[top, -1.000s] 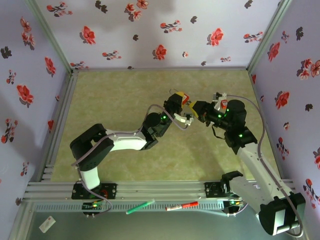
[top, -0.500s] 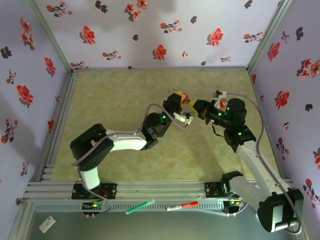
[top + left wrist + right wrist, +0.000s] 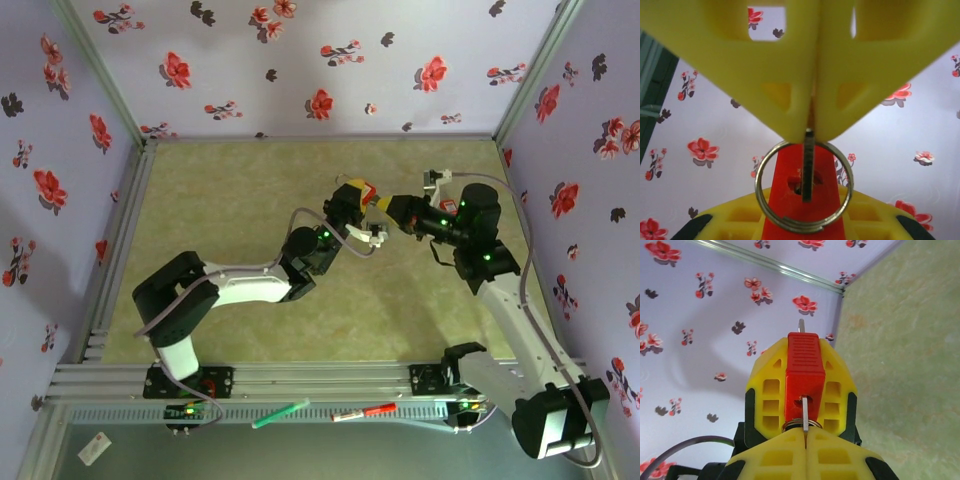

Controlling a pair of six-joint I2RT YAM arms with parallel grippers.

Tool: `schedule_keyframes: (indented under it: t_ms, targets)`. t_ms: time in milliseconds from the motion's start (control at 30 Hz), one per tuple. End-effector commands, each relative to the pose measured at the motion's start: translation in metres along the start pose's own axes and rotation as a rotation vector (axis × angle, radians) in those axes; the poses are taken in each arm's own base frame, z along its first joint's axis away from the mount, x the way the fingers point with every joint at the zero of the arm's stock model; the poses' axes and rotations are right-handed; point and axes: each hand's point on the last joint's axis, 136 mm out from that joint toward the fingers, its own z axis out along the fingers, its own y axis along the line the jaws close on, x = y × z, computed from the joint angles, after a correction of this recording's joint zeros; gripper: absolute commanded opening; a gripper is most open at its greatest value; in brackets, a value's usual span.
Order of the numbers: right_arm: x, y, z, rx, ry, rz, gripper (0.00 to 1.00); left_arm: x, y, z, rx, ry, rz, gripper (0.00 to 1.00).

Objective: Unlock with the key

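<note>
Raised above the mat, a red padlock (image 3: 367,194) (image 3: 802,370) is pinched between my left gripper's yellow fingers (image 3: 765,390), so the left gripper (image 3: 357,200) (image 3: 803,220) is shut on it. Its steel shackle (image 3: 801,325) points away from the right wrist camera. My right gripper (image 3: 386,208) (image 3: 806,435) is shut on a flat metal key (image 3: 804,417) (image 3: 808,160). The blade sits in the keyhole (image 3: 799,186) in the lock's end face. A split ring (image 3: 762,195) hangs round the key between the two grippers.
Floral walls close in the olive mat (image 3: 230,200) on three sides. On the front rail lie a green marker (image 3: 280,413) and a red marker (image 3: 364,411); a white card (image 3: 95,448) lies at the bottom left. A grey cable (image 3: 300,225) loops over the left arm.
The right gripper has closed tight on the key and barely moved sideways, so the two grippers still meet. The left arm has barely shifted.
</note>
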Motion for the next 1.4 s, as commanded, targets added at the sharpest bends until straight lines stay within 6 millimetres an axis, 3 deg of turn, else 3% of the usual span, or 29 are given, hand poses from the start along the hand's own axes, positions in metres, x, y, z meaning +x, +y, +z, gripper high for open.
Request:
schedule_keyframes:
  t_ms: [0, 200, 367, 667, 733, 833, 967, 1133, 1233, 1367]
  targets:
    - [0.001, 0.0, 0.017, -0.07, 0.055, 0.068, 0.0, -0.121, 0.037, -0.035, -0.105, -0.434, -0.011, 0.0]
    - [-0.02, 0.004, 0.025, -0.218, -0.014, 0.305, 0.0, -0.122, 0.021, -0.036, -0.103, -0.46, 0.093, 0.0]
    - [-0.028, 0.006, 0.024, -0.285, -0.037, 0.445, 0.0, -0.102, 0.008, -0.032, -0.081, -0.418, 0.143, 0.0]
    - [-0.014, -0.023, 0.026, -0.213, -0.015, 0.657, 0.0, -0.073, -0.008, -0.027, -0.037, -0.35, 0.163, 0.0]
    - [-0.01, -0.026, 0.026, -0.191, 0.004, 0.665, 0.11, -0.064, -0.01, -0.026, -0.025, -0.322, 0.143, 0.0]
    - [-0.003, -0.028, 0.022, -0.091, 0.029, 0.559, 0.32, -0.05, -0.008, -0.025, -0.012, -0.277, 0.09, 0.0]
    - [0.013, -0.038, -0.002, 0.198, 0.058, 0.315, 0.46, -0.032, -0.009, -0.025, 0.005, -0.219, 0.042, 0.0]
    - [0.022, -0.044, -0.037, 0.422, 0.094, 0.056, 0.57, -0.016, -0.006, -0.026, 0.014, -0.177, -0.03, 0.0]
    - [0.021, -0.046, -0.047, 0.476, 0.103, -0.116, 0.64, -0.014, -0.006, -0.027, 0.021, -0.173, -0.089, 0.0]
    - [0.011, -0.062, -0.071, 0.641, 0.087, -0.362, 0.64, -0.01, -0.001, -0.026, 0.032, -0.165, -0.185, 0.0]
